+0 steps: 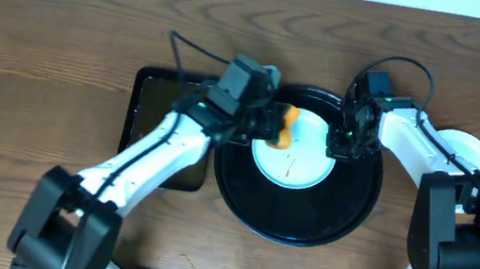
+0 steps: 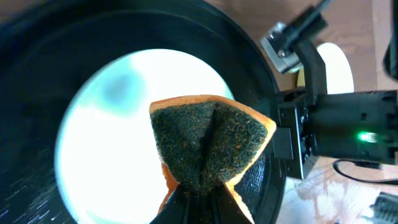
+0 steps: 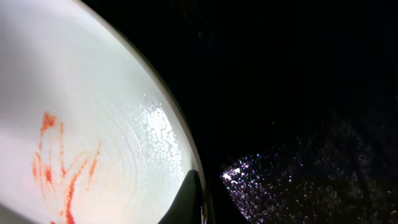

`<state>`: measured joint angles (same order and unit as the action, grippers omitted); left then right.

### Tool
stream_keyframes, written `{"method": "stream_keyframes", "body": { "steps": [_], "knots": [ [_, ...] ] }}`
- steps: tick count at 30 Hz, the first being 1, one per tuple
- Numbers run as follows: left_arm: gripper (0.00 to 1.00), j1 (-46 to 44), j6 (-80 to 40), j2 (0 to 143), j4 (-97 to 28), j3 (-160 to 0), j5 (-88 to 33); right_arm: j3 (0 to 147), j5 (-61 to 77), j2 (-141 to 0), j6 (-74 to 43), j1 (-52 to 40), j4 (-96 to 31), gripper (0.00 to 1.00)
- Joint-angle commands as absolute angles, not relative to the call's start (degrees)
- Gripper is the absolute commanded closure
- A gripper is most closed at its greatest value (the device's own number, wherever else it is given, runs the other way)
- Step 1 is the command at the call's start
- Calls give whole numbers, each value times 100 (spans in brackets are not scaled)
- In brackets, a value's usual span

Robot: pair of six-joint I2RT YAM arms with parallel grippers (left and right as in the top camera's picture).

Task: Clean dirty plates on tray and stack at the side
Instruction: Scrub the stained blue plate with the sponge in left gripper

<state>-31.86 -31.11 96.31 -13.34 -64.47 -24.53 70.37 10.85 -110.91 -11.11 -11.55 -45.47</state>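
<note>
Where the overhead view looks down on a wooden table, a large round black tray is seen at the centre, and a pale mint-white plate is set in its upper half. An orange sponge is held at the plate's upper left edge, clamped in the left gripper. The right gripper is placed at the plate's right edge; its jaws are closed. A smaller rectangular tray is seen left of centre, partly covered by the left arm. A second pale plate is seen at the right, on the table outside the round tray.

In the left wrist view, the sponge is shown folded, dark green scouring face outward, pinched at the bottom centre above the glaring white plate. The right arm is seen at the right edge, a green light on it.

In the right wrist view, the plate fills the left, with an orange-red smear at lower left. The wet black tray fills the right. Two dark fingertips are seen at the bottom centre, against the plate's rim.
</note>
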Motion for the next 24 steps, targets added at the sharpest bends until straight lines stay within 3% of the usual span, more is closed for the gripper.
{"method": "stream_keyframes", "body": {
  "steps": [1, 15, 20, 24],
  "knots": [
    [93, -3489, -2941, 10145, -1083, -6545, -2285, 6893, 950, -11124, -1107, -1210, -4639, 99],
    [93, -3999, -2943, 11524, 248, -6545, -2060, 6893, 969, -11124, -1105, -1210, -4718, 99],
    [92, -3920, -2941, 11681, -349, -6545, -1068, 6893, 969, -11124, -1107, -1210, -4740, 99],
    [93, -3704, -2939, 11664, -1103, -6545, -937, 6893, 967, -11124, -1061, -1210, -4751, 99]
  ]
}}
